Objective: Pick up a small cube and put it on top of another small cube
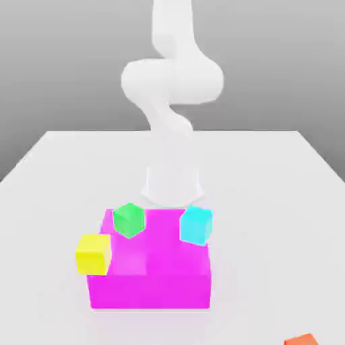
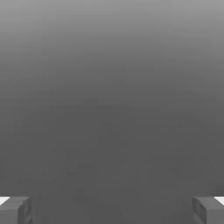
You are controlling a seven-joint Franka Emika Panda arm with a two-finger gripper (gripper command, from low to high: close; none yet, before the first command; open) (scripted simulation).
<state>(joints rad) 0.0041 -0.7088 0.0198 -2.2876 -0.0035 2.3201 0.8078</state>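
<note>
Hand (image 2: 112, 210) is spread wide, nothing pinched; fingertips (image 2: 15, 210) are seen at the edges of the hand view over bare grey surface. Small red-orange cube (image 1: 301, 339) sits on the white bench (image 1: 269, 175), at the exterior view's lower right edge, well apart from the magenta block (image 1: 151, 279). Cyan cube (image 1: 196, 225) and green cube (image 1: 129, 220) rest on the block; yellow cube (image 1: 93, 253) is at its left side. Reach not begun, judged. Hand should be centred above the red-orange cube, fingers squared to its faces, then lowered straight.
</note>
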